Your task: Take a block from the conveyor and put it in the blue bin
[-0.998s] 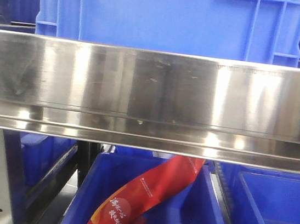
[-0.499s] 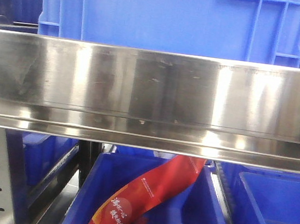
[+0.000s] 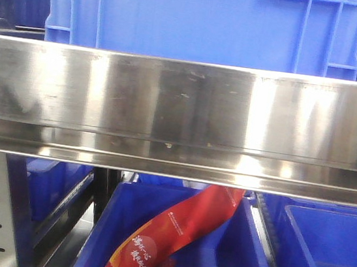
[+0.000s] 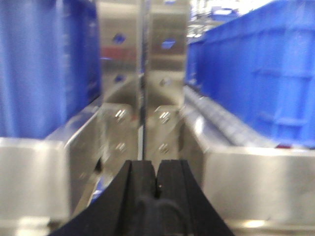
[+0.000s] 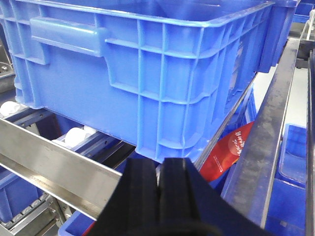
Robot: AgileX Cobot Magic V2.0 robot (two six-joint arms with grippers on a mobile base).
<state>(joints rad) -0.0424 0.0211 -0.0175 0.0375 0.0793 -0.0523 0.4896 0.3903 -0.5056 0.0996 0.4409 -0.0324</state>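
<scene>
The block and the conveyor are out of view. A large blue bin [image 3: 207,19] stands on a roller rack behind a steel rail; in the right wrist view this blue bin [image 5: 147,73] fills the upper frame. My right gripper [image 5: 160,169] is shut with nothing in it, low in front of the bin's near corner. In the blurred left wrist view my left gripper [image 4: 156,169] is also shut and empty, pointing at a perforated steel post [image 4: 142,73] between two blue bins [image 4: 256,73].
A wide steel rail [image 3: 181,114] crosses the front view. Below it are lower blue bins [image 3: 320,257], one holding a red packet [image 3: 171,238] that also shows as the red packet [image 5: 229,152]. White rollers [image 5: 76,135] lie under the big bin. A steel beam [image 5: 268,128] runs at right.
The front view shifted very slightly, so the bin sits a few pixels further right, and the reflections on the steel rail moved. Nothing else differs.
</scene>
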